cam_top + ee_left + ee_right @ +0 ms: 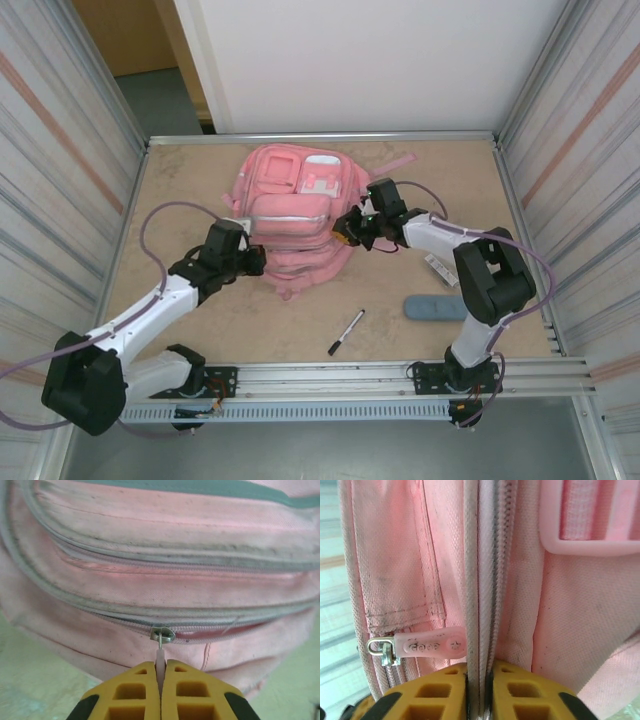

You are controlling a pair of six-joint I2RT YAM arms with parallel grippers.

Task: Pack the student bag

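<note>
- Left gripper: fingers pressed together on the pale zip pull tab of a front pocket, with the slider just beyond. Risk: the thin tab may slip out if the pull leaves the line of the zip.
- Right gripper: pinching the pale piping on the bag's side, with a second pull tab lying free just beside it. Risk: a shallow hold here may let go, and the soft bag would then drag along with the left arm's pull.
- Student bag: lies front up at mid-table, between both grippers.
- Pen and grey-blue case: near the arm bases, well apart from the bag and not yet packed. Nothing blocks the path to them, but both grippers are occupied.
</note>
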